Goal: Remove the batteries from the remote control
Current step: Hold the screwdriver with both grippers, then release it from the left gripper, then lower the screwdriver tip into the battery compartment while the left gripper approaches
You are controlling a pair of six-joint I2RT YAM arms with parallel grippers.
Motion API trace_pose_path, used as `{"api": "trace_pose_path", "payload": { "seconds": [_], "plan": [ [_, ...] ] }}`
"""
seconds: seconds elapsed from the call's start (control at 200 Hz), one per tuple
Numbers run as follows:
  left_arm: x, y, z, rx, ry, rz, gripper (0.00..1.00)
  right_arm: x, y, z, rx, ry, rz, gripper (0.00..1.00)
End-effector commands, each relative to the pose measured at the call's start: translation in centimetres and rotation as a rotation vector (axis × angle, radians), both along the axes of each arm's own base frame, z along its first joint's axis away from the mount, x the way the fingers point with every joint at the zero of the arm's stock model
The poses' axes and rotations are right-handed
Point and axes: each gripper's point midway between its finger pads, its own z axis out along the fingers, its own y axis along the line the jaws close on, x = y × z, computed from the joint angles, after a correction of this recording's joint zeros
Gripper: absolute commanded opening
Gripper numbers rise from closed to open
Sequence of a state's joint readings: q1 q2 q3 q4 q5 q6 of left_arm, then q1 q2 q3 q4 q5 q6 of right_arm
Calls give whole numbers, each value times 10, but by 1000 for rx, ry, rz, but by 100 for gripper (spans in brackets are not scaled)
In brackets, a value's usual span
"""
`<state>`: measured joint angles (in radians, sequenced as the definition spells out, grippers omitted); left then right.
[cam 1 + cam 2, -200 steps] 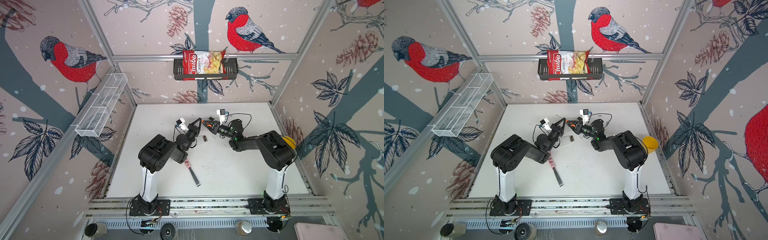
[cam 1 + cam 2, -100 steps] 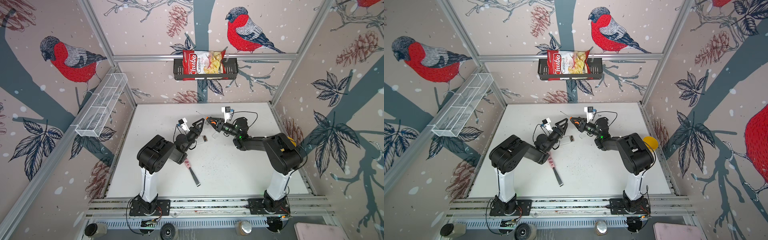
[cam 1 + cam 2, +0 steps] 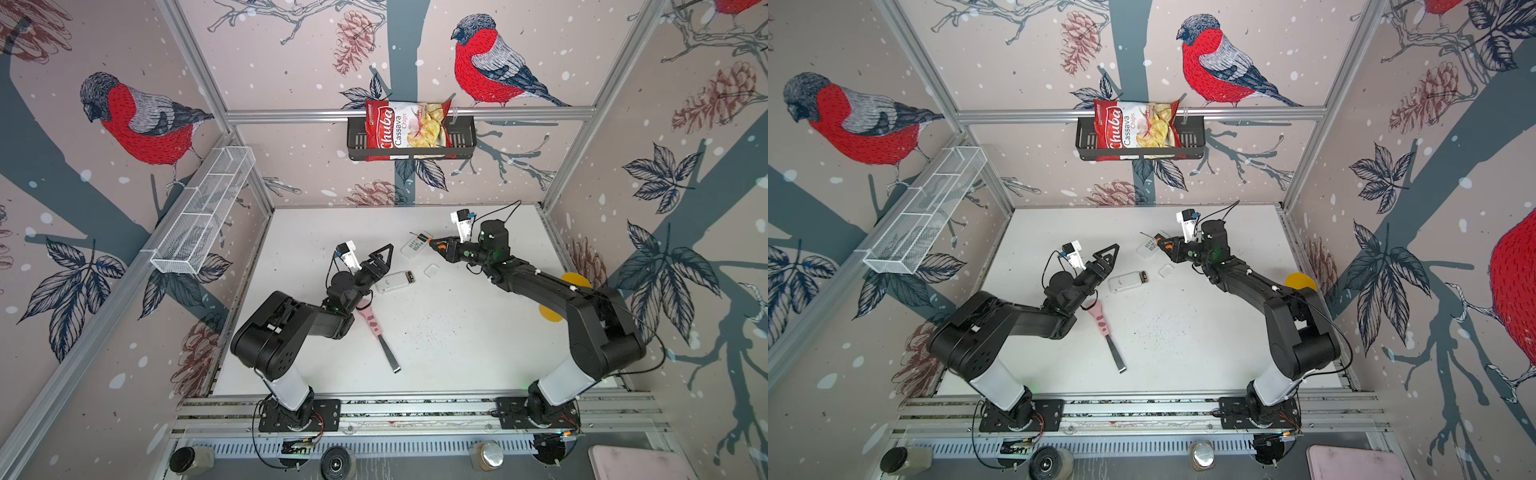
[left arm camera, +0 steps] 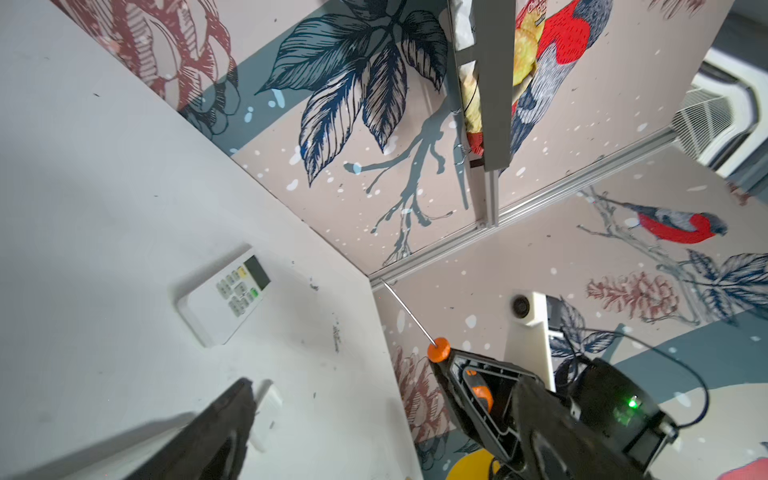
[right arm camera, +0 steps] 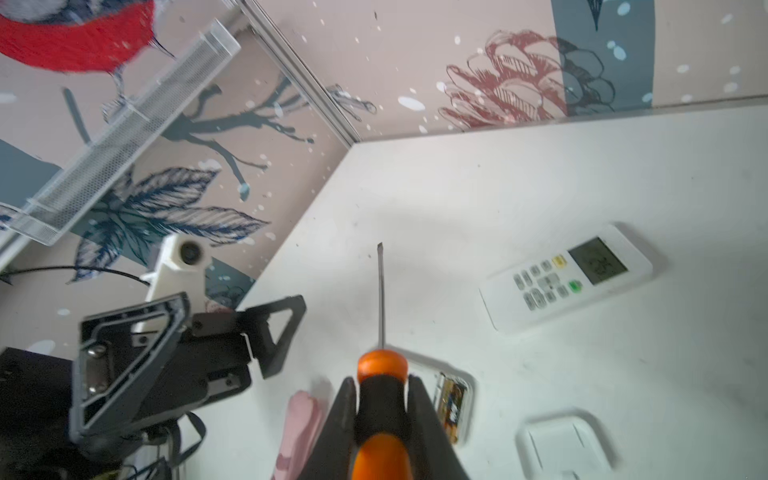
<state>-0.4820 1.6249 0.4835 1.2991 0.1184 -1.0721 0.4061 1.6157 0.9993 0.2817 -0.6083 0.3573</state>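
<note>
The right gripper (image 5: 382, 381) is clamped on the black-and-orange handle of a screwdriver (image 5: 381, 362). The thin shaft sticks straight out past the fingertips, and its tip touches nothing. Just beside that handle lies the remote control (image 3: 392, 282), partly hidden behind one finger in the right wrist view. It lies face down on the white table (image 3: 457, 332) with its back compartment uncovered. The batteries (image 5: 451, 399) sit inside the compartment, dark with gold-brown on them; how many I cannot tell. The loose battery cover (image 5: 565, 449) lies flat near the remote, on the right gripper's side. A little further out, off to one side of the screwdriver's shaft, a second remote (image 5: 565, 276) lies buttons up with its display showing.

Across from the right gripper, the left gripper (image 3: 381, 255) stands wide open and empty. Its two fingers (image 5: 274, 332) are spread apart, just beside the opened remote, which lies between the two grippers. Behind the left gripper, partly under that arm's wrist, lies a pink-handled scraper (image 3: 376, 328). Its metal blade points away from the gripper.
</note>
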Motion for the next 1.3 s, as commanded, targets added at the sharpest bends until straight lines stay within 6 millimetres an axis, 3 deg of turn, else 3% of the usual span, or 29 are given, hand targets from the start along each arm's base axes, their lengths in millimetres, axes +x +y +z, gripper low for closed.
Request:
{"api": "trace_pose_path", "payload": {
  "seconds": [0.0, 0.125, 0.245, 0.495, 0.76, 0.881, 1.106, 1.296],
  "plan": [
    [-11, 11, -20, 200, 35, 35, 96, -27, -15, -39, -178, 144, 25, 0],
    [-27, 19, -18, 409, 37, 79, 96, -37, -23, -41, -218, 181, 14, 0],
    [-32, 13, -18, 619, 48, 53, 96, -44, -29, -39, -249, 199, 15, 0],
    [-35, -4, -47, 871, 104, -119, 96, -47, -38, -44, -296, 249, 25, 0],
    [-40, -23, -77, 1036, 126, -196, 96, -33, -38, -43, -296, 243, 30, 0],
    [-35, -28, -76, 1114, 116, -179, 96, -31, -38, -51, -293, 252, 26, 0],
    [-36, -27, -135, 1207, 337, -243, 96, -34, -39, -54, -289, 245, 12, 0],
    [-41, -21, -144, 1196, 338, -230, 96, -38, -35, -54, -277, 225, 17, 0]
  ]
}}
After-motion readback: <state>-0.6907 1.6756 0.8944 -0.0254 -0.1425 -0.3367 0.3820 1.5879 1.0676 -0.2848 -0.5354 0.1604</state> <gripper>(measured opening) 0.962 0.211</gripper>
